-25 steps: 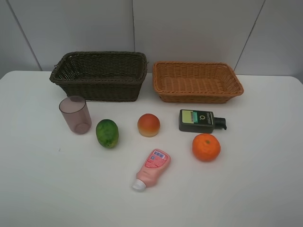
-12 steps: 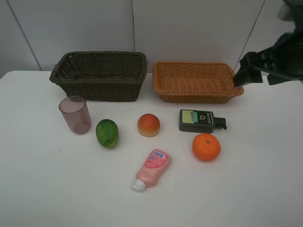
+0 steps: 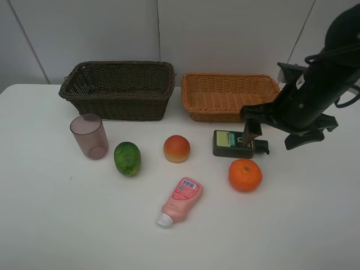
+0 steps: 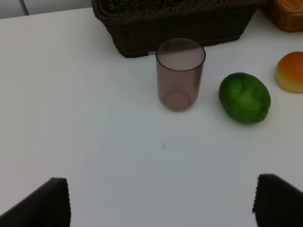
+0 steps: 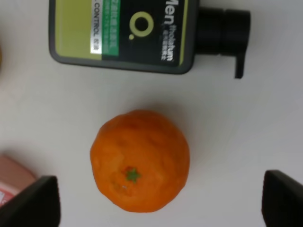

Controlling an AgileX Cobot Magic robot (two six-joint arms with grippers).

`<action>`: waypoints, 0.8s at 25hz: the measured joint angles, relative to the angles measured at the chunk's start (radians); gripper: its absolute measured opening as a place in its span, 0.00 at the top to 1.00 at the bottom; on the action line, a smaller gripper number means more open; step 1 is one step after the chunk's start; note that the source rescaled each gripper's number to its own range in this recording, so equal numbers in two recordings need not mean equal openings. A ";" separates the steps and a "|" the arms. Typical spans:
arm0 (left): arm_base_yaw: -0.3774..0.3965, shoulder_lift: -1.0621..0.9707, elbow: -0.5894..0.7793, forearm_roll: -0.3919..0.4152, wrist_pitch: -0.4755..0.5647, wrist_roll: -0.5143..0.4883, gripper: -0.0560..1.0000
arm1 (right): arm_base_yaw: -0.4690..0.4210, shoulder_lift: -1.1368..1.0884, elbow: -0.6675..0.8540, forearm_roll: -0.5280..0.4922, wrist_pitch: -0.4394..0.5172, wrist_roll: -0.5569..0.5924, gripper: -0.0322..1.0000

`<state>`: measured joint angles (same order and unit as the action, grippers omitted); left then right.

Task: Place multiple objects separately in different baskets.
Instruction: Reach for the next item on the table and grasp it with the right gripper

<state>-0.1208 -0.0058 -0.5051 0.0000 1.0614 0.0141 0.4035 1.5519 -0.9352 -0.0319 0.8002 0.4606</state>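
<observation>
Progress is nil: both baskets, the dark brown basket (image 3: pixel 118 107) and the light tan basket (image 3: pixel 216 116), are seen with nothing in them, side by side at the back of the bench (image 3: pixel 56 219). All six objects are laid out on the bench in front of the baskets. The mauve cup (image 3: pixel 89 136) is stood upright near the dark basket, with the green fruit (image 3: pixel 127 158) just beside it and the peach-like fruit (image 3: pixel 176 149) further along. The dark bottle (image 3: pixel 230 143) is laid flat before the tan basket, the orange (image 3: pixel 244 175) is near it, and the pink bottle (image 3: pixel 181 201) is laid cap toward the front. Six placements are left. The right hand (image 5: pixel 156 201) is held above the orange with its fingers spread wide, and nothing is gripped; the orange is judged the likely first pick. The left hand (image 4: pixel 161 203) is also spread apart, empty, aimed at the cup area. On the dark bottle's label "Men" and "CONTROL" are read, plus a ring-shaped logo; the smaller print is not legible. The pink bottle's label is too small to be read.
</observation>
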 joint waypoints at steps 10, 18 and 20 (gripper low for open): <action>0.000 0.000 0.000 0.000 0.000 0.000 0.00 | 0.093 0.117 -0.003 -0.044 -0.069 0.147 0.15; 0.000 0.000 0.000 0.000 0.000 0.000 0.00 | 0.095 0.181 -0.004 -0.080 -0.086 0.233 0.15; 0.000 0.000 0.000 0.000 0.000 0.000 0.00 | 0.095 0.193 -0.004 -0.080 -0.102 0.241 0.15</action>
<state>-0.1208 -0.0058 -0.5051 0.0000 1.0614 0.0141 0.4986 1.7449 -0.9391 -0.1119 0.6987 0.7012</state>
